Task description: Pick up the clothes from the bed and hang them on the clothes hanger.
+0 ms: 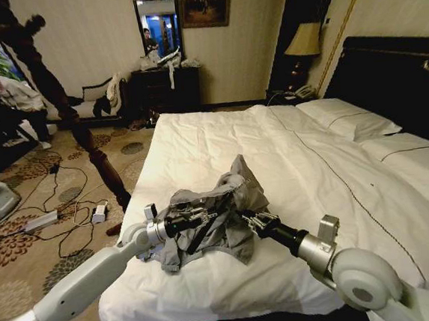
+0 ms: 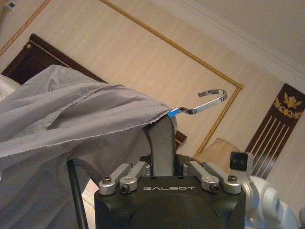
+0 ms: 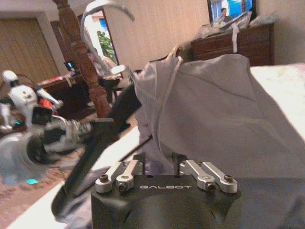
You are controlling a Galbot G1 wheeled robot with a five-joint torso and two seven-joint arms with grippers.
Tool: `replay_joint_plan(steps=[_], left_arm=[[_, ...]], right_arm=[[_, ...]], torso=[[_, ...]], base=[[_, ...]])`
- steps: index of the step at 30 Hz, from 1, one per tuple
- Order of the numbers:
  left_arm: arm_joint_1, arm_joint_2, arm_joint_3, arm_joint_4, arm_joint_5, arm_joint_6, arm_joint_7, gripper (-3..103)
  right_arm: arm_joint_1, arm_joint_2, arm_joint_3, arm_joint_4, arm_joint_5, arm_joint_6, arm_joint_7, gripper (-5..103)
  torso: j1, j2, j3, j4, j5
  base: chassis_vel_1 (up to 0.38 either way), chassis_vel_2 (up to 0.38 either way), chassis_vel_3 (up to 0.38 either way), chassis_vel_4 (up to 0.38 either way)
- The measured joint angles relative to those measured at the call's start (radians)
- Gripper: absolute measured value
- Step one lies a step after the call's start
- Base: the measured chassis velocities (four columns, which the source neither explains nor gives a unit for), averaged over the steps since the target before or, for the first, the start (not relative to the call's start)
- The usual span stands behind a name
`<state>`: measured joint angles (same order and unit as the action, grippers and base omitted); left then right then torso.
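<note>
Both grippers meet over the bed (image 1: 297,161). Left gripper (image 2: 163,164): jaws clamped on the black neck of the clothes hanger (image 2: 159,143), its silver hook standing clear above the cloth. Right gripper (image 1: 243,218): at the edge of the clothes (image 1: 222,205) beside the hanger; its jaws are apart; whether they are opening cannot be told. Grey clothes lie bunched on the bed, partly draped over the hanger and raised at one peak.
</note>
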<state>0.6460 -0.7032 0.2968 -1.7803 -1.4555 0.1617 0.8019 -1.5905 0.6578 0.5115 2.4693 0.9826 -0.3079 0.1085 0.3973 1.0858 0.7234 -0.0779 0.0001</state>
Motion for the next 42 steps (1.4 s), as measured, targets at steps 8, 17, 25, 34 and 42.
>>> replay_joint_plan(steps=[8,17,25,34,42], left_arm=[[0.003,0.001,-0.008,-0.013,-0.007,0.002,-0.011,23],[0.005,-0.001,0.018,-0.029,0.000,0.006,-0.023,23],[0.005,-0.006,0.006,-0.016,0.006,0.006,-0.021,23],[-0.016,-0.008,0.027,-0.053,-0.009,0.007,-0.028,23],[-0.091,-0.035,0.117,-0.047,-0.036,0.008,-0.034,23]], right_arm=[[-0.073,-0.008,0.095,-0.092,-0.320,0.093,-0.024,61],[0.045,0.000,0.105,-0.290,-0.566,0.128,0.037,89],[-0.034,0.016,0.115,-0.307,-0.678,0.164,0.000,100],[0.163,0.006,0.103,-0.455,-0.841,0.286,0.073,100],[0.218,0.066,0.064,-0.474,-1.225,0.544,0.069,100]], torso=[[0.000,0.000,0.000,-0.0001,0.0000],[0.000,0.000,0.000,0.0006,0.0003],[0.000,0.000,0.000,-0.0002,-0.0001],[0.000,0.000,0.000,0.0002,0.0000],[0.000,0.000,0.000,0.0002,0.0001]], base=[[0.000,0.000,0.000,0.000],[0.000,0.000,0.000,0.000],[0.000,0.000,0.000,0.000],[0.000,0.000,0.000,0.000],[0.000,0.000,0.000,0.000]])
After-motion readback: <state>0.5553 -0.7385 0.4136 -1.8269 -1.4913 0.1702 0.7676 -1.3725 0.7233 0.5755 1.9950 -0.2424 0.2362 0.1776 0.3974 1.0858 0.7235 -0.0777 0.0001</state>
